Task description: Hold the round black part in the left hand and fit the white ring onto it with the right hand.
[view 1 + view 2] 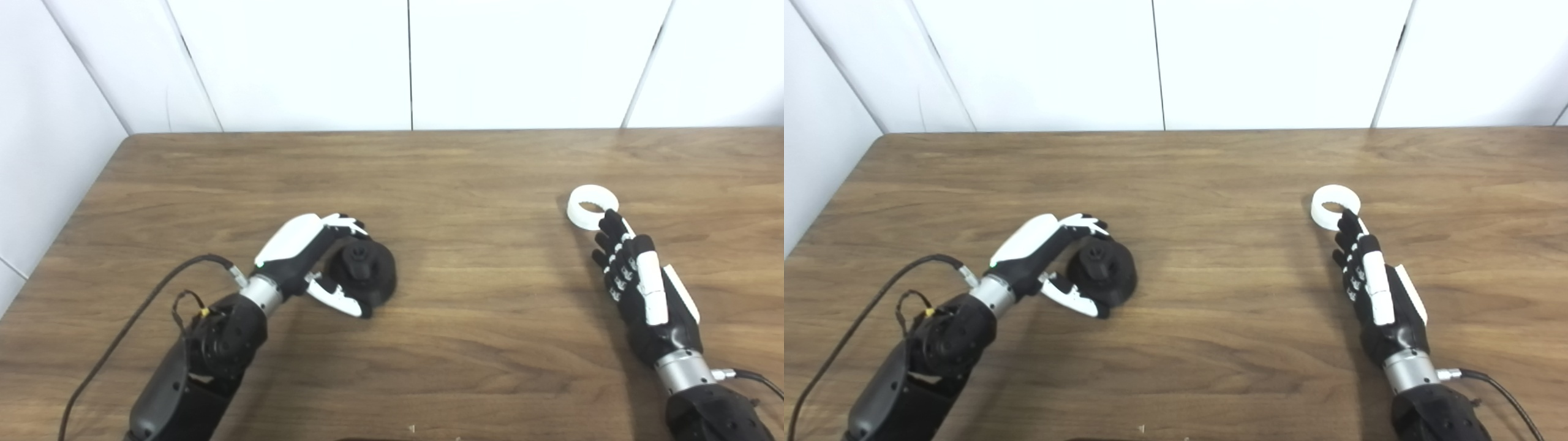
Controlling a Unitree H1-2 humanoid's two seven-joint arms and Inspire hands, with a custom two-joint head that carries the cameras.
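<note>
The pick-up step is judged to be in hand; nothing has yet been lifted or joined. The round black part [366, 269] is seen lying on the wooden table [465, 343], and it serves as the landmark here. The left hand [306, 260] is curled around the part's left side, fingers over the top edge and thumb along the near edge; contact looks likely, but a firm clamp cannot be confirmed, since the part appears to rest on the table.

Well to the right of the black part, the white ring [591, 207] is lying flat on the table. The right hand [640, 288] is stretched toward it with fingers extended and held close together, gripping nothing; the fingertips [610, 218] are held well above the ring's near edge, not touching it.

Next, the ring would probably need to be pinched between thumb and fingers, while the black part is gripped securely and raised. Only then could the ring be carried leftward and lined up over the part's raised centre.
</note>
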